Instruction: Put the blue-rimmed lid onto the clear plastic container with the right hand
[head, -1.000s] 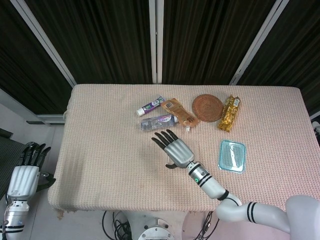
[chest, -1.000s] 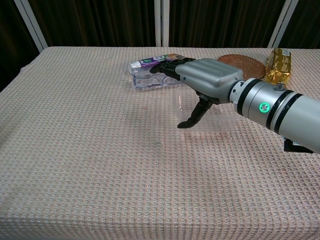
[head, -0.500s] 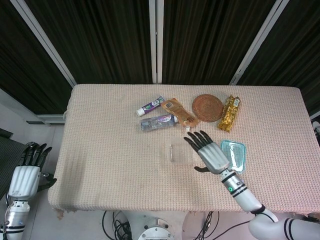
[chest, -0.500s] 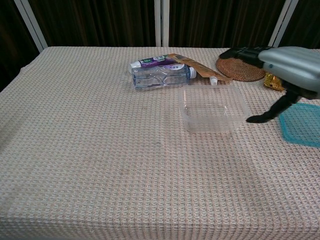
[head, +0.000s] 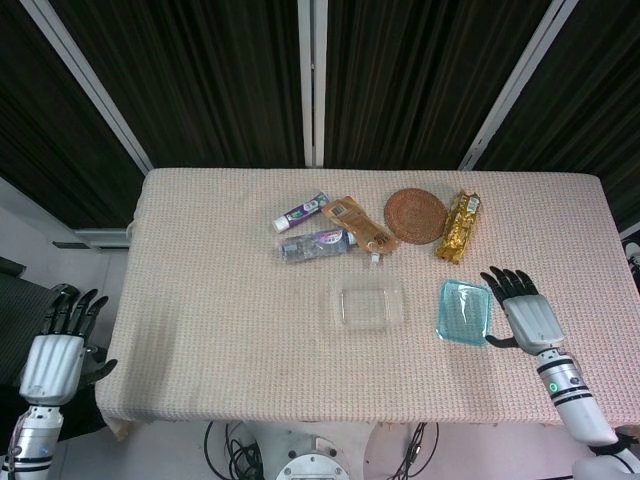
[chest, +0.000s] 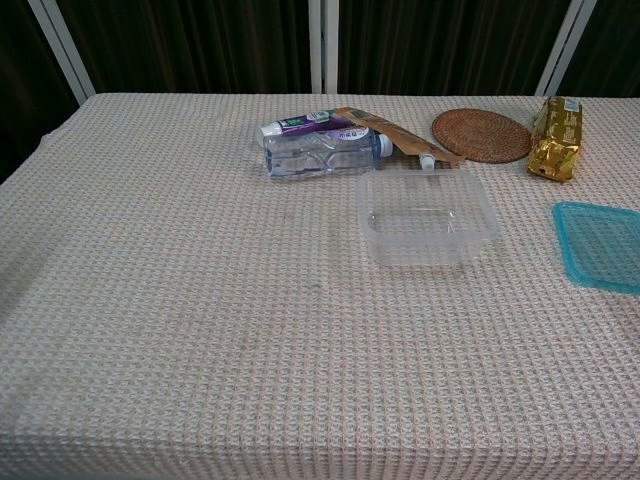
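The clear plastic container (head: 369, 304) (chest: 428, 217) stands uncovered near the middle of the table. The blue-rimmed lid (head: 464, 311) (chest: 603, 245) lies flat on the cloth to its right. In the head view my right hand (head: 526, 312) hovers open just right of the lid, fingers spread and pointing away, thumb near the lid's right edge. It holds nothing and is out of the chest view. My left hand (head: 55, 350) hangs open off the table's left side, above the height of the tabletop.
Behind the container lie a water bottle (head: 316, 243), a toothpaste tube (head: 301, 212), an orange pouch (head: 362, 226), a woven coaster (head: 415, 215) and a gold snack pack (head: 459, 226). The table's right edge (head: 612, 300) is close to my right hand.
My right hand has swept from over the container to the right, past the lid, and left the chest view. The container is now uncovered to view. The left hand barely moved.
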